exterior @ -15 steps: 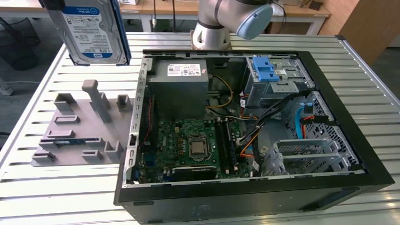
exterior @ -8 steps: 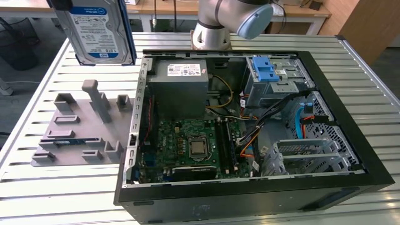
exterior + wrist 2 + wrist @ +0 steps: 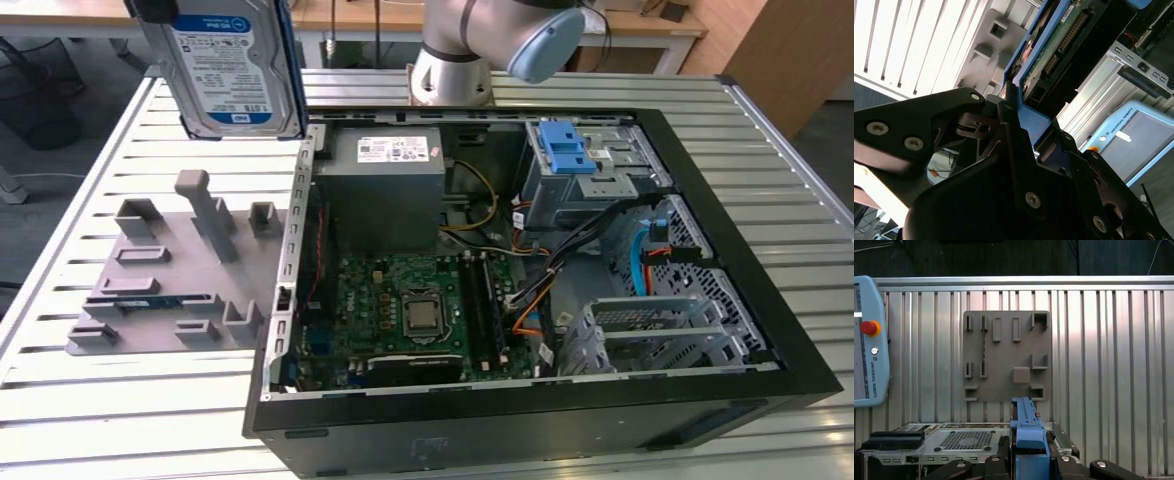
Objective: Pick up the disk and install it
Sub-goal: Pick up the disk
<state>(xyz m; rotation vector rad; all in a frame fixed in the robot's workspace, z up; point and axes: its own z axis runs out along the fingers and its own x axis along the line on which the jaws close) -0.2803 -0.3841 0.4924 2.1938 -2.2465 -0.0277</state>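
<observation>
**Disk in the gripper, off the bench, not in the case yet**

- The gripper [image 3: 1029,456] is pinched on the disk [image 3: 234,70]. In both wrist views its black fingers [image 3: 1002,447] press the blue bracket from either side.
- In the exterior view the disk hangs upright in the air with its label facing the camera. It sits over the far part of the bench [image 3: 94,420], just to the exterior view's left of the computer case [image 3: 747,300], and touches nothing below it.
- The second wrist view shows the disk's underside [image 3: 1054,45]: green board, connector row, blue bracket edge.
- The grey fixture plate [image 3: 167,275] lies flat on the bench beside the case, below the disk. The first wrist view looks straight down on it [image 3: 1004,355].
- The case lies on its side, open. Inside are the grey power supply [image 3: 387,190] at the far end, the motherboard [image 3: 400,310] nearer the camera, and the drive cage with its blue latch [image 3: 567,155] to the exterior view's right.
- The robot arm [image 3: 494,40] stands behind the case.
- The teach pendant [image 3: 869,340] lies at the bench edge.
</observation>
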